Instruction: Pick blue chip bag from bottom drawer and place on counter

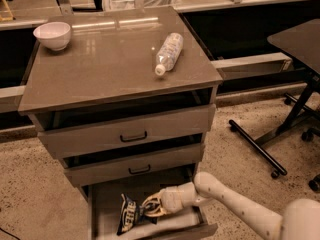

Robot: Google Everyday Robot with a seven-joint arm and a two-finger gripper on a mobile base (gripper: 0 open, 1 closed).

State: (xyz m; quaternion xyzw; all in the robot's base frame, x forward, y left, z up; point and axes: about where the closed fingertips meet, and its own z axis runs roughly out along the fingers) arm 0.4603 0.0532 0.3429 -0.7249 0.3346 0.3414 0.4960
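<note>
Blue chip bag (129,215) is held up off the bottom drawer (103,209) floor, just left of the tool (152,207), its long side running back to front. The tool is clenched.
</note>
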